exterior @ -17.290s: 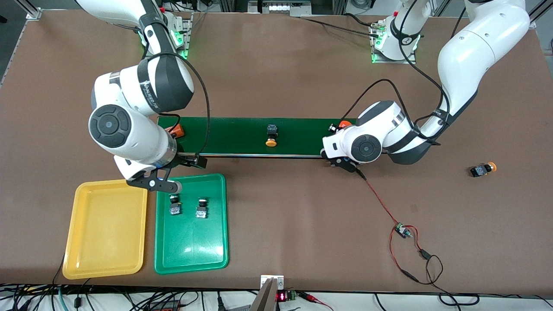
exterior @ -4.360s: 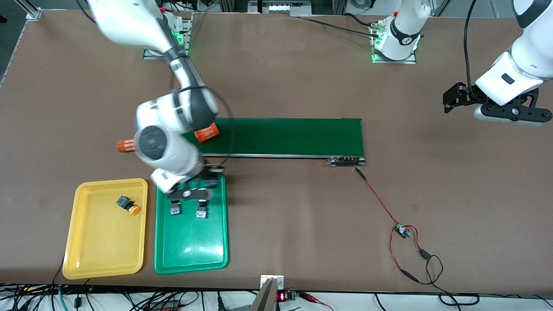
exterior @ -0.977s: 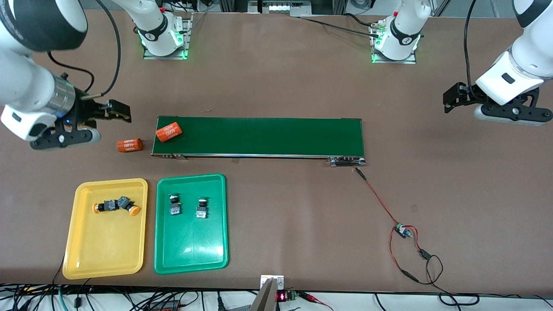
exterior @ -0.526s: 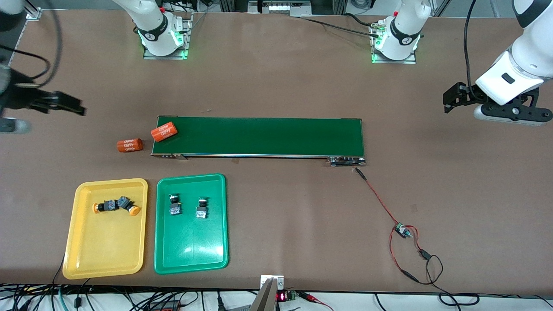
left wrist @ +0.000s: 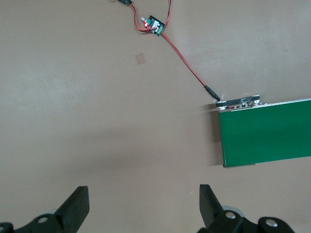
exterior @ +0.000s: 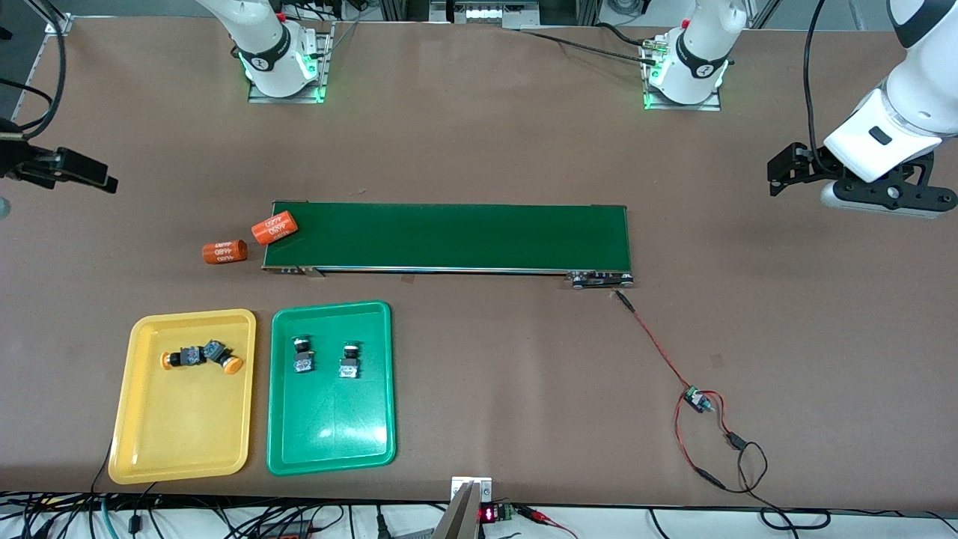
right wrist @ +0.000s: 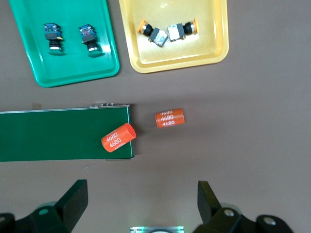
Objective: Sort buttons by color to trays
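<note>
High front view; wrists look down

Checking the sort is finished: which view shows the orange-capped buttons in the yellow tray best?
The right wrist view: both orange-capped buttons lie large and unblocked in the yellow tray. The front view shows them smaller. The left wrist view shows neither.

a long dark-green conveyor belt (exterior: 449, 236) lies across a brown table (exterior: 486, 150), one orange "4680" cylinder (exterior: 274, 227) on its end, another (exterior: 224, 251) just beside it, and a red wire with a small circuit board (exterior: 697, 400) nearby.
</note>
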`<state>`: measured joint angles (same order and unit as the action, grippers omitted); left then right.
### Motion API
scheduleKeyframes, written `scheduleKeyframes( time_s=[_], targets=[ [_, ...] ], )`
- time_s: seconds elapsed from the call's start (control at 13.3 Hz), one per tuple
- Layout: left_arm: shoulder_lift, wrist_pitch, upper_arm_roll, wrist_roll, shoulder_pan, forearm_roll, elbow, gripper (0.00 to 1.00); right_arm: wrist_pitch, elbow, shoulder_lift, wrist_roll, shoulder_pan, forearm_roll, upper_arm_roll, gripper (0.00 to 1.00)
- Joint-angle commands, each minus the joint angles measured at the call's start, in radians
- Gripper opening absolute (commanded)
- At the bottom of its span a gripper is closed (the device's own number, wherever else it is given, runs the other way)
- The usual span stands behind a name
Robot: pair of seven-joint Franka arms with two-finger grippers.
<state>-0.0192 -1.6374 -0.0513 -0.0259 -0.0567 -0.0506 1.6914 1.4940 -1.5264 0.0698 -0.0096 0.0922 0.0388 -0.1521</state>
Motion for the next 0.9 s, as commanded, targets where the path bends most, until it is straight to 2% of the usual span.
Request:
scheduleKeyframes(
  time_s=[0.0, 0.3, 0.83],
  targets=[
    [0.001, 0.019, -0.004, 0.001, -0.003, 0.017, -0.024, 1.0, 0.052, -0.103, -0.084, -0.026, 0.011, -0.02, 0.005, 1.0],
    [0.002, 0.021, -0.004, -0.003, 0.0, 0.018, -0.024, 1.0, 0.089, -0.193, -0.174, -0.026, 0.004, -0.022, 0.003, 1.0],
    [0.002, 0.021, -0.004, -0.002, -0.002, 0.017, -0.024, 1.0, 0.046, -0.163, -0.183, -0.027, 0.007, -0.054, 0.032, 1.0]
  ],
)
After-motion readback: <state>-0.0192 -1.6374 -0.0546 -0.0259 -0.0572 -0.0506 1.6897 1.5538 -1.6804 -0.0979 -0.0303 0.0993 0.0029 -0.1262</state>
